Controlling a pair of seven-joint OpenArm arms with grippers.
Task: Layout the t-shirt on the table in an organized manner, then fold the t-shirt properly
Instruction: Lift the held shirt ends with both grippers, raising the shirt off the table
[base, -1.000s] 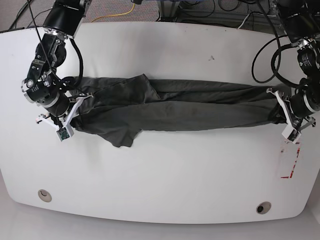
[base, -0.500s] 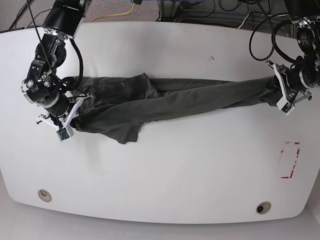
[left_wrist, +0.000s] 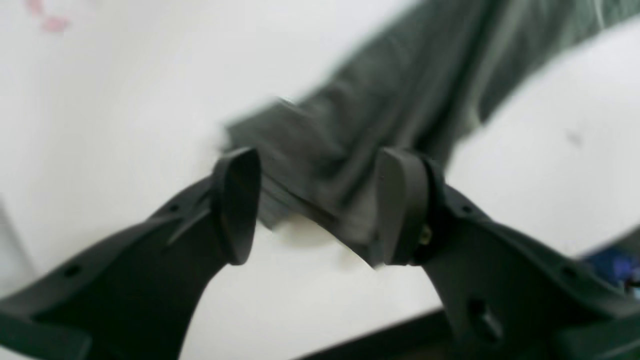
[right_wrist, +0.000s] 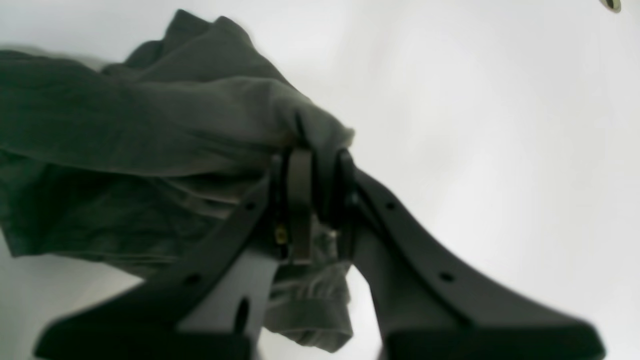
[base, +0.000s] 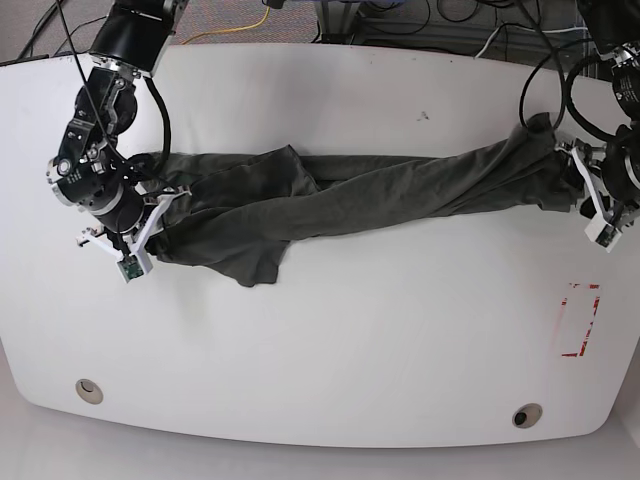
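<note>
While right pincer pinches t-shirt | left pincer agape, cloth between its jaws, ungripped

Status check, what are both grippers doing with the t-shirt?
Left gripper open around one end. Right gripper clamped on the other. T-shirt stretched long. Nothing in the way.

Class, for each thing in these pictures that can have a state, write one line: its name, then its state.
t-shirt: stretched into a long, bunched, wrinkled strip across the table, not yet folded.
left pincer: open, jaws on either side of the shirt's end.
right pincer: shut on the t-shirt's other end.
table: white, carrying the shirt.
</note>
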